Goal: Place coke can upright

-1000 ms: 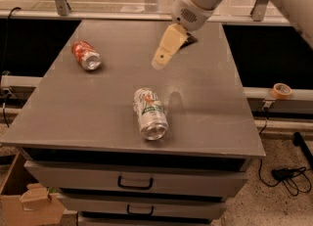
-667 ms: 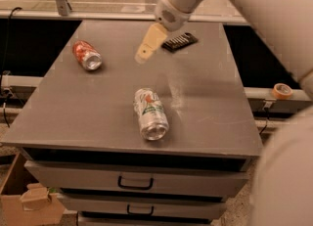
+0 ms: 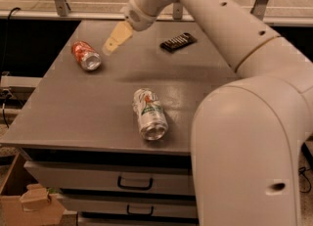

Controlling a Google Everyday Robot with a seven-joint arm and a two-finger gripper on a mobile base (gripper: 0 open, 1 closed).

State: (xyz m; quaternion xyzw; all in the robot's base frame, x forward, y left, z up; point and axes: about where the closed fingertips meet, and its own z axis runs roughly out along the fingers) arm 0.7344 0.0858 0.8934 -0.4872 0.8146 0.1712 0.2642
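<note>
The coke can (image 3: 86, 56), red-orange with a silver top, lies on its side at the far left of the grey tabletop (image 3: 88, 107). My gripper (image 3: 110, 46), with tan fingers, hangs above the table just right of the coke can, a short gap from it, pointing down-left. It holds nothing that I can see. My white arm reaches in from the right and fills the right side of the view.
A white-and-green silver can (image 3: 149, 114) lies on its side near the table's front middle. A flat black bar (image 3: 178, 41) lies at the back. Drawers (image 3: 132, 183) sit under the tabletop. A cardboard box (image 3: 24, 203) stands on the floor at lower left.
My gripper has moved left across the back of the table, from near the black bar to just beside the coke can. The cans have not moved.
</note>
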